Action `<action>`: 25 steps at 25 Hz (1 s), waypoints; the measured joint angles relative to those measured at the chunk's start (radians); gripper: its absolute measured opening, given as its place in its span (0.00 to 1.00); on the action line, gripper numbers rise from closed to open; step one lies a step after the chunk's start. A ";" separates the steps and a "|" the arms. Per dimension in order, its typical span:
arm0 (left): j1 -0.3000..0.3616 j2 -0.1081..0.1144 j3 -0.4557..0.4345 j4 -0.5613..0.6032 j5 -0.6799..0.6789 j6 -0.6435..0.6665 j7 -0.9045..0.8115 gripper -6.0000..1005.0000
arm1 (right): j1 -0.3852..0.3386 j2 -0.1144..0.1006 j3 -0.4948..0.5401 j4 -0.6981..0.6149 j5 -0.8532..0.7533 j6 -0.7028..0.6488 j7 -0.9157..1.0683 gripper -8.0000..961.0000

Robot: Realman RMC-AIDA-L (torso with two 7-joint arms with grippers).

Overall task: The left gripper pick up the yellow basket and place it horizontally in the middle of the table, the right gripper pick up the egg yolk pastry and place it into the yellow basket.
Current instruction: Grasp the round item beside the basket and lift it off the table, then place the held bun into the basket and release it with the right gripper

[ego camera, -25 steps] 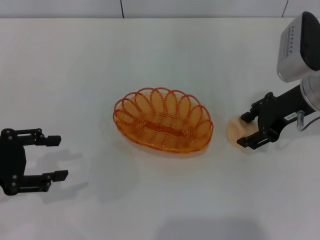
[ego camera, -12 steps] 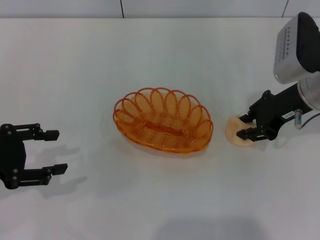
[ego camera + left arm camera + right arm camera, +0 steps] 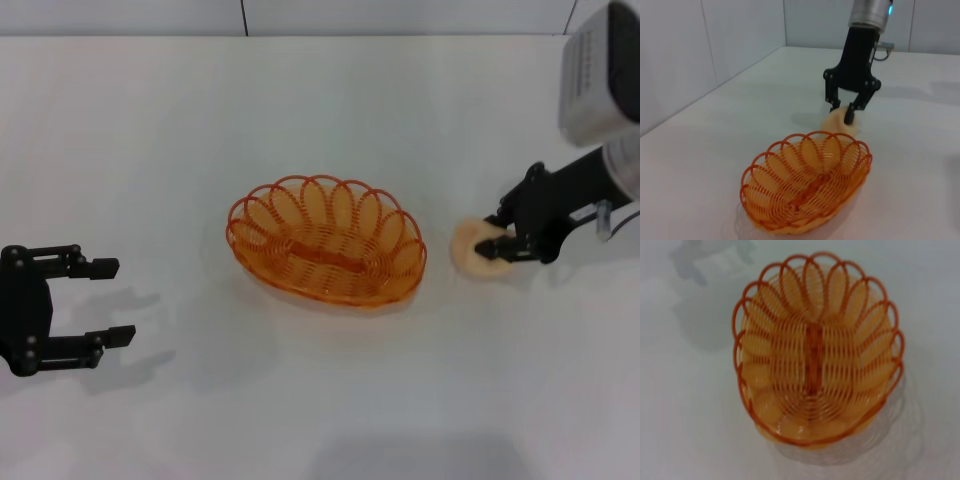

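The yellow basket (image 3: 325, 240) lies lengthwise across the middle of the white table (image 3: 320, 100); it also shows in the left wrist view (image 3: 807, 182) and the right wrist view (image 3: 817, 347), and it is empty. The egg yolk pastry (image 3: 467, 247) is just to the right of the basket. My right gripper (image 3: 494, 240) is closed around the pastry from the right; the left wrist view shows its fingers (image 3: 842, 113) on either side of the pastry (image 3: 832, 123). My left gripper (image 3: 113, 301) is open and empty at the left, well away from the basket.
The table's far edge meets a grey wall (image 3: 320, 15) at the back. My right arm's grey-white boxy body (image 3: 600, 85) hangs over the right rear corner.
My right gripper's fingers have closed in on the pastry, and gripper and pastry have shifted slightly toward the back. My left gripper has hardly moved.
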 joint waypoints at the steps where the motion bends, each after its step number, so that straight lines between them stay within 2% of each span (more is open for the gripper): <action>1: 0.000 0.000 -0.001 0.000 0.000 0.000 0.000 0.71 | -0.001 -0.001 0.014 -0.015 0.000 -0.015 0.000 0.29; 7: 0.000 0.000 -0.005 0.000 0.000 0.000 0.000 0.71 | -0.007 0.003 0.086 -0.157 0.004 -0.124 0.001 0.25; 13: -0.005 0.000 -0.005 0.000 0.000 0.000 -0.002 0.71 | 0.009 0.009 0.052 -0.229 0.096 -0.157 0.015 0.20; 15: -0.006 -0.002 -0.004 0.000 -0.001 0.000 -0.002 0.71 | 0.013 0.013 0.006 -0.214 0.145 -0.125 0.015 0.18; 20: -0.007 -0.004 -0.006 0.000 -0.003 0.000 -0.004 0.71 | 0.015 0.017 -0.161 -0.160 0.247 0.061 0.027 0.15; 25: -0.009 -0.005 -0.004 0.000 -0.002 -0.003 -0.006 0.71 | 0.032 0.019 -0.254 -0.067 0.323 0.198 0.028 0.12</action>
